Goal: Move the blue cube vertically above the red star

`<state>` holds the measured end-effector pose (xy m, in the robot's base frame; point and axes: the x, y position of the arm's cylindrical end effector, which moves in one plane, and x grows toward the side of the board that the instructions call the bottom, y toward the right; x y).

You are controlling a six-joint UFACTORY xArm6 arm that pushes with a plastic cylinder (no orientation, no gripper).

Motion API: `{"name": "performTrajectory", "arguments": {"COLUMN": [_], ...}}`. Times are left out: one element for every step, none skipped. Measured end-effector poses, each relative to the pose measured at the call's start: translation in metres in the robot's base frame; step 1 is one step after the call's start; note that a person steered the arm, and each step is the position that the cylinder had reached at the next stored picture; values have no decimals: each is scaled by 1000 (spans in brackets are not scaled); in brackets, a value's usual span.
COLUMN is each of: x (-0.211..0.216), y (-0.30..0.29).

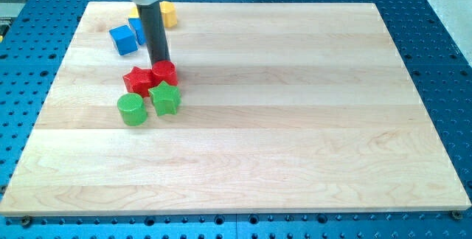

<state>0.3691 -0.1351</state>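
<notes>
Blue cube [124,40] lies just to the view's left of my tip [159,63] and slightly toward the view's top, near the rod but apart from it. A 2nd blue block [136,27], shape unclear, sits just beyond the cube, partly behind the rod, and a yellow block [169,14] shows behind the rod toward the view's top. Red star [137,80] lies just below my tip and a little to the view's left; a red cylinder [165,71] sits directly below the tip, apparently touching or nearly so. Green cylinder [132,110] and green star [165,99] lie further toward the view's bottom on the wooden table [295,121].

No gripper is fitted; the arm ends in a plain rod, so no spread or pinch applies.

Judgement: the cube sits above the star but offset to the view's left; a short push toward the view's right would align it.
</notes>
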Motion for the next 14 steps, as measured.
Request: {"name": "performTrajectory", "arguments": {"x": [1, 3, 2, -26, -32, -35, -35, -38, -38, -38, -50, -50, -52, -69], "y": [-32, -69, -81, -81, -87, -91, -101, -98, -81, -74, -65, -69, -73, -73]}}
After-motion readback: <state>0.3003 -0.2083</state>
